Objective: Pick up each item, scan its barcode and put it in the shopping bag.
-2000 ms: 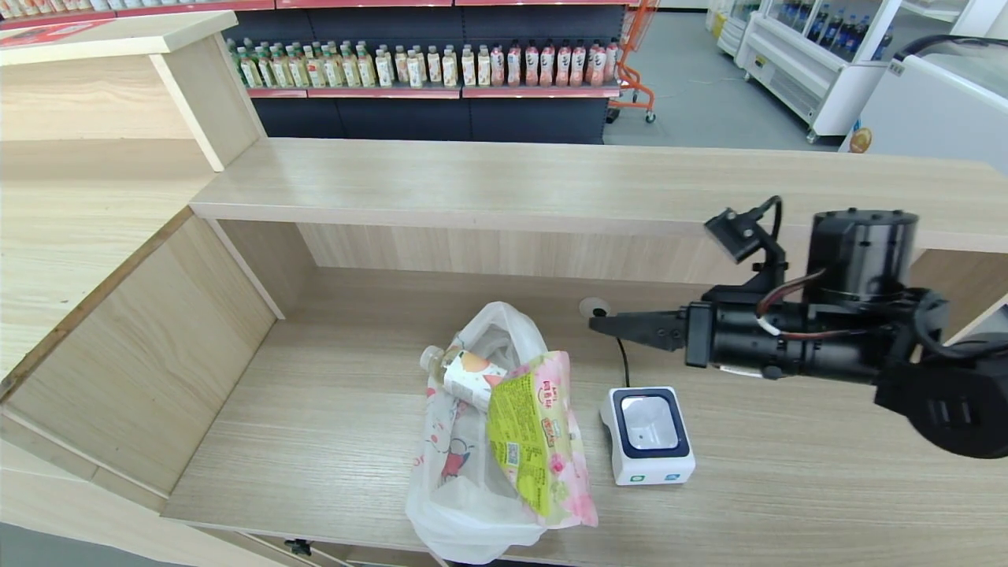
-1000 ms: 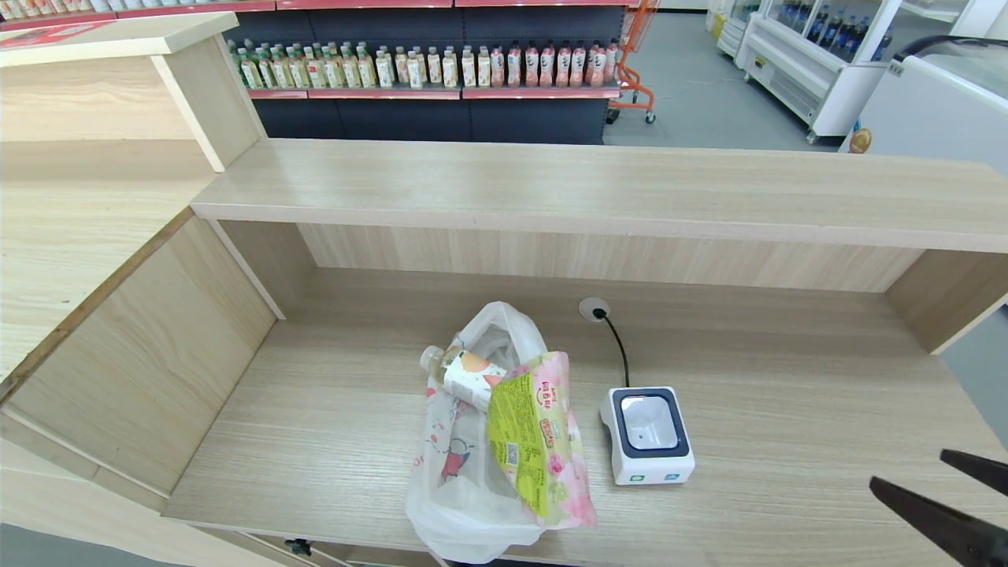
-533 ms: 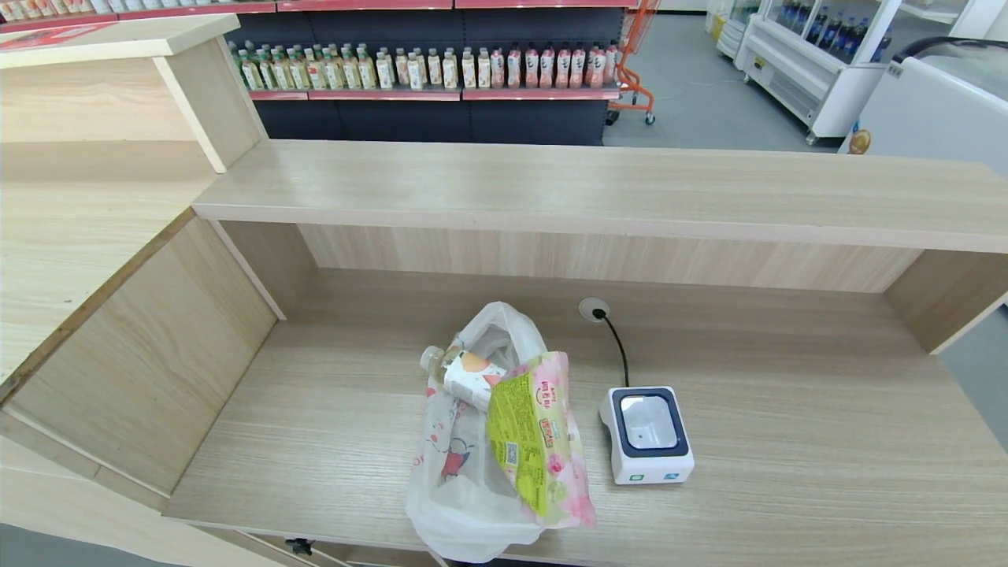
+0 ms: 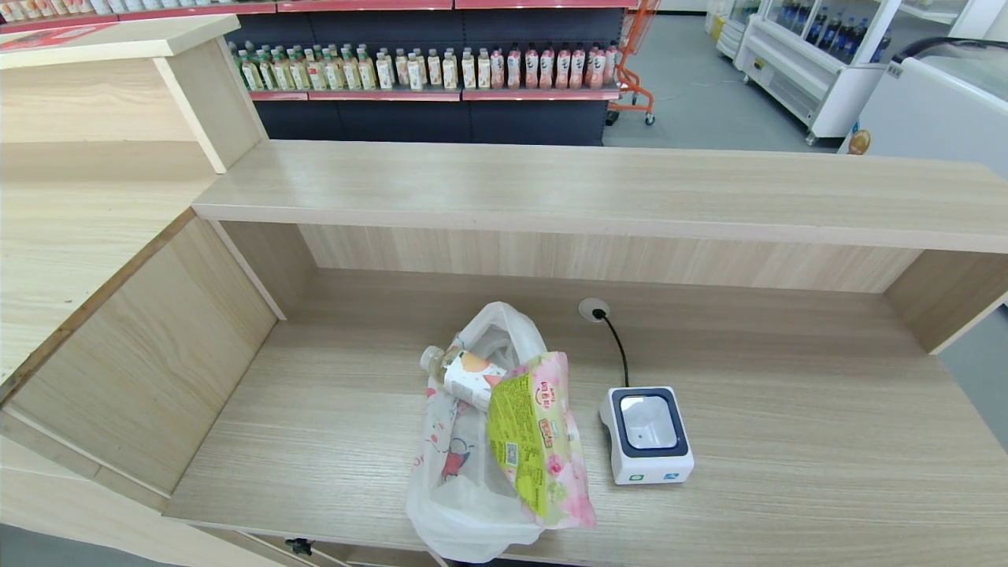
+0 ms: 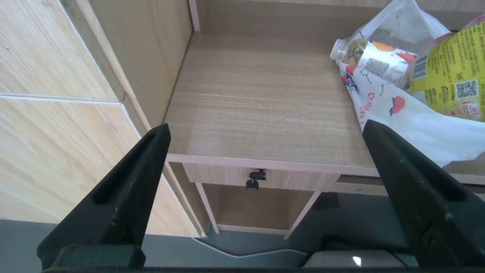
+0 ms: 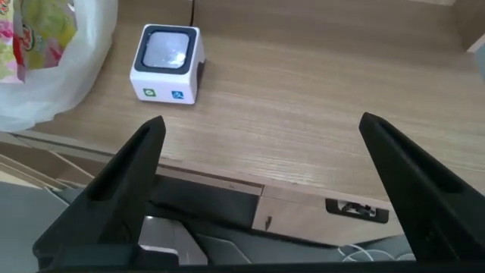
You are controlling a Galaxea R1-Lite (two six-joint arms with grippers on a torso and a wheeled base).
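A white plastic shopping bag lies on the counter desk, mouth toward the back. A bottle with a white and orange label and a green-and-pink snack pouch stick out of it. The white barcode scanner stands just right of the bag, its cable running to a hole in the desk. My left gripper hangs open above and in front of the desk's left front edge, the bag and bottle off to one side. My right gripper hangs open before the front edge, near the scanner.
The wooden desk is walled on the left, back and right, with a raised ledge behind. A small drawer knob sits under the front edge. Store shelves of bottles and freezers stand beyond.
My right arm, which stretched over the scanner two seconds ago, has pulled back down and out of the head view. The bag, its items and the scanner have not moved.
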